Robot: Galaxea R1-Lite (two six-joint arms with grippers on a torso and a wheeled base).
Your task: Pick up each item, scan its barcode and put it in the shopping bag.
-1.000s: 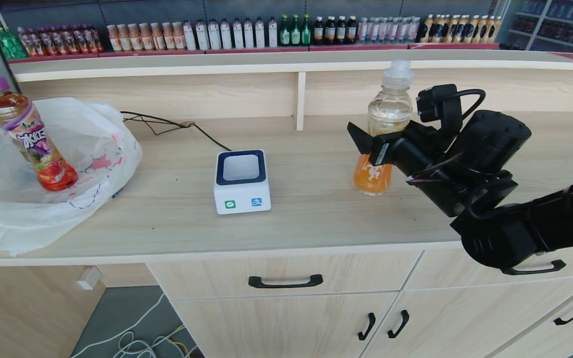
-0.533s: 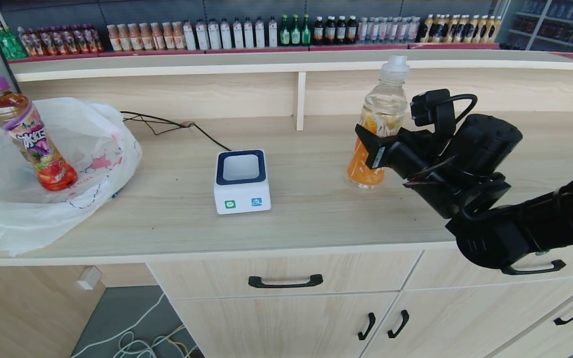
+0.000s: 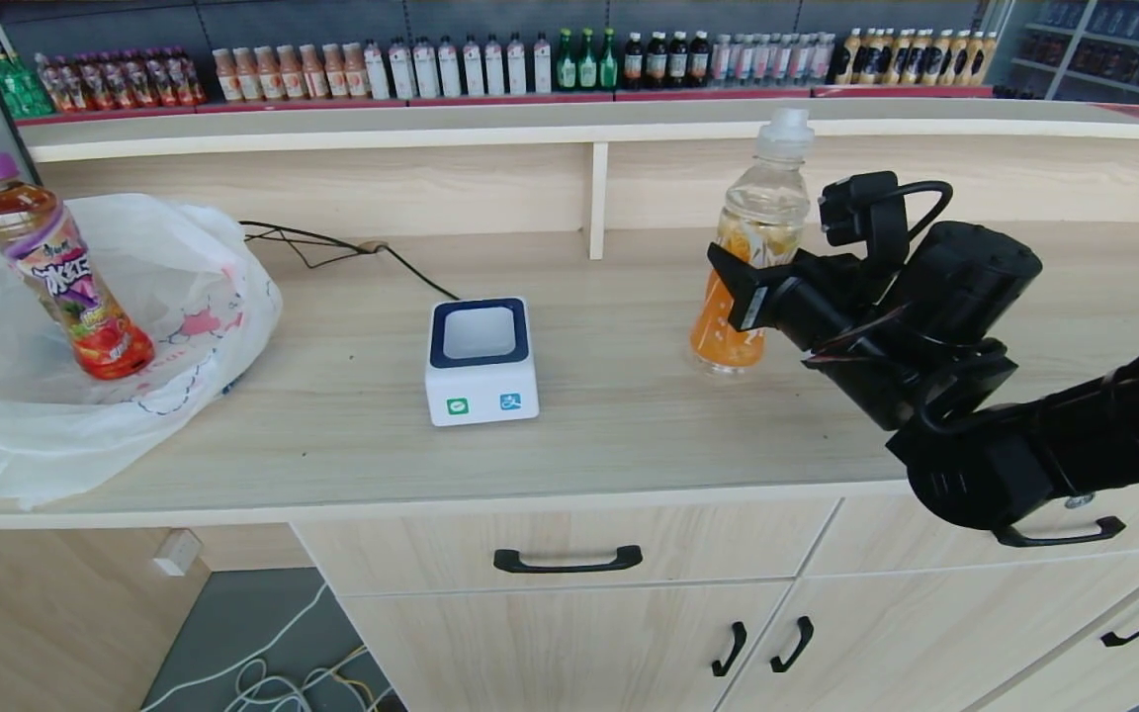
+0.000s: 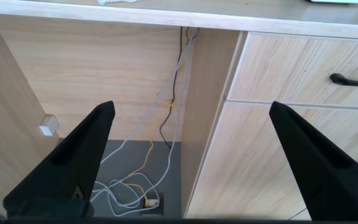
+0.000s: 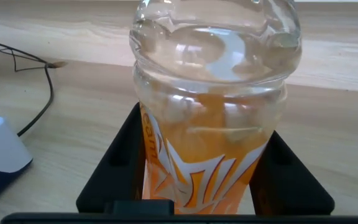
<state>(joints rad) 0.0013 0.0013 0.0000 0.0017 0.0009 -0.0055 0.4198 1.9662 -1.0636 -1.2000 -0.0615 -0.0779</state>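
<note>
Right gripper (image 3: 745, 289) clamped on orange bottle (image 3: 765, 203), long axis near upright, over right half of counter (image 3: 629, 425). Scanner (image 3: 481, 361) lies leftward, mid-counter, window up. Right arm nearer.

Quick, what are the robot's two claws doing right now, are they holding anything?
Left end effector: open, holding nothing.
Right end effector: closed on the orange drink bottle.

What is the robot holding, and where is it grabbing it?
The right gripper holds the orange drink bottle, its fingers on either side of the labelled middle, below the clear shoulder. The left gripper holds nothing.
</note>
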